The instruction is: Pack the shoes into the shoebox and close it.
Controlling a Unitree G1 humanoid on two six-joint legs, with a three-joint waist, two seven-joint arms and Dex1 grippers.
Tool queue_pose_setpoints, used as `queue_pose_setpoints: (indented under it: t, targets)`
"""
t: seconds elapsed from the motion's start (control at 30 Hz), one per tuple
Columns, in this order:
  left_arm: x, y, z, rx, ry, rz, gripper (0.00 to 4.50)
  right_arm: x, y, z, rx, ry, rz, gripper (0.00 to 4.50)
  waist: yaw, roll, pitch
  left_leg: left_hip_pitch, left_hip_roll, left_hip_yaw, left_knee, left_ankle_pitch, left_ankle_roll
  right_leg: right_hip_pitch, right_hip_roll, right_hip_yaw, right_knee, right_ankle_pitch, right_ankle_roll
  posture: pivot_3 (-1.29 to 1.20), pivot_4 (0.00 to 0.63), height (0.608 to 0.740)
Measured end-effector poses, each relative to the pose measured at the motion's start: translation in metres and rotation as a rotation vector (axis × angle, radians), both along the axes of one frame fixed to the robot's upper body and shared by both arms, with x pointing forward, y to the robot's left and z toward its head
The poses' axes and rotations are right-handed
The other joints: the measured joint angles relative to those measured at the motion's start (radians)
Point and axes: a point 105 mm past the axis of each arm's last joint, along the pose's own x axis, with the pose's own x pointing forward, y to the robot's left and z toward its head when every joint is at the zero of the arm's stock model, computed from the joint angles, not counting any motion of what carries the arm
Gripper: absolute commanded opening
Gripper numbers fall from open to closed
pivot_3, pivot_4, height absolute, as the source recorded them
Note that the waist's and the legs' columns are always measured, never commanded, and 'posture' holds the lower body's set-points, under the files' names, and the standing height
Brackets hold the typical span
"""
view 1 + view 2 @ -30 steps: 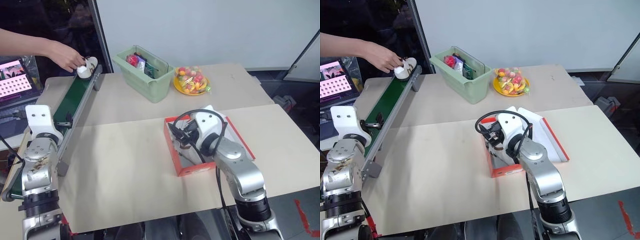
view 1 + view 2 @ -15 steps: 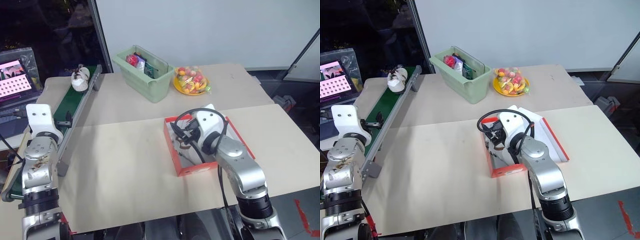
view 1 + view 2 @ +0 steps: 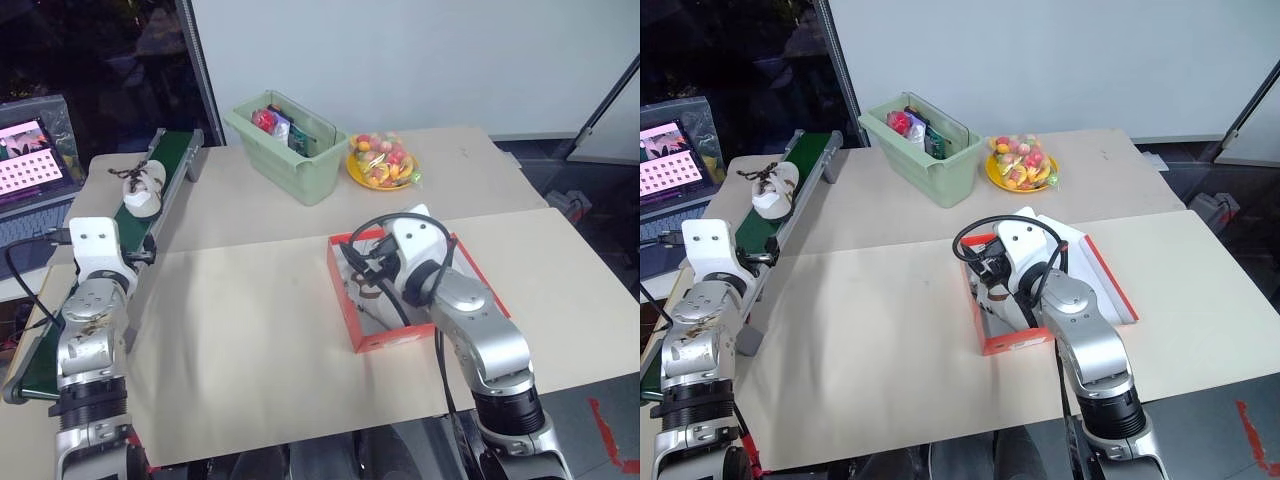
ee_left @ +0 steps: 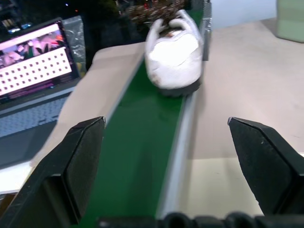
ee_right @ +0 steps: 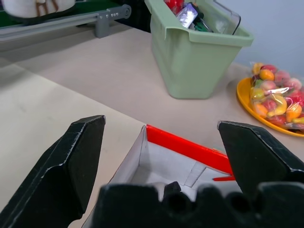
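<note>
One shoe lies on the green conveyor belt at the left edge of the table, well apart from the open shoebox in the middle. I judge the left gripper, its fingers spread wide and empty, should meet the shoe squarely and close across its middle, not on the laces. The right gripper, also wide open, hovers over the box. Its wrist view shows the white inside of the box, which the head views mostly hide behind the arm.

Green bin – fruit plate – laptop.
</note>
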Motion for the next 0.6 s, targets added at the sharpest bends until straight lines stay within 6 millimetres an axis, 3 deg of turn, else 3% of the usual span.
queue_pose_setpoints:
  t: [0.2,0.37,0.5,0.6]
  targets:
    - [-0.001,0.001,-0.019,-0.066,0.046,0.058,4.44,0.0,-0.001,0.001,0.003,-0.001,-0.002,4.5,0.001,0.0,0.0,0.0,0.0,0.0,0.0,0.0,0.0,0.0,0.0,0.0,0.0,0.0,0.0,0.0,0.15,0.74]
    - [-0.003,0.005,-0.024,-0.076,0.062,0.103,4.44,-0.001,0.001,0.001,0.01,-0.001,0.007,4.5,0.0,0.0,0.0,0.0,0.0,0.0,0.0,0.0,0.0,0.0,0.0,0.0,0.0,0.0,0.0,0.0,0.15,0.74]
    - [-0.006,0.012,-0.034,-0.092,0.099,0.145,4.44,-0.025,0.021,0.008,0.036,0.007,0.213,4.5,0.0,0.0,0.0,0.0,0.0,-0.001,0.0,0.0,0.0,0.0,0.0,0.0,0.0,0.0,0.0,0.0,0.15,0.74]
    - [-0.007,0.014,-0.035,-0.095,0.105,0.158,4.44,-0.041,0.028,0.002,-0.003,0.041,0.347,4.5,0.0,0.0,0.0,0.0,0.0,0.0,0.0,0.0,0.0,0.001,0.0,0.0,-0.001,0.0,0.001,0.0,0.15,0.74]
